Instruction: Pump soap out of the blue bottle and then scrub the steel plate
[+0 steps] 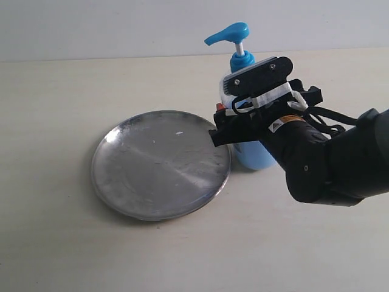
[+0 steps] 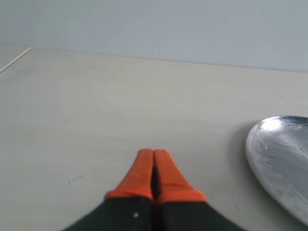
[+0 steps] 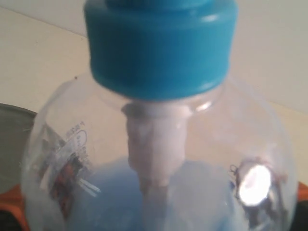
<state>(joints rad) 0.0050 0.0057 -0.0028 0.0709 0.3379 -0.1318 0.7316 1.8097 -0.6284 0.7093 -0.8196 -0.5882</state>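
Right end effector [image 1: 230,120] at blue bottle [image 1: 252,155] beside steel plate [image 1: 161,164]

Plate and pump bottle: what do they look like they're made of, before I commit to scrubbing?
The steel plate looks like bare polished metal, probably steel: silvery, with mirror-like glare and faint scratches. The blue bottle looks like clear glossy plastic: its label and the light blue soap show through the wall. Its pump head looks like opaque blue plastic.
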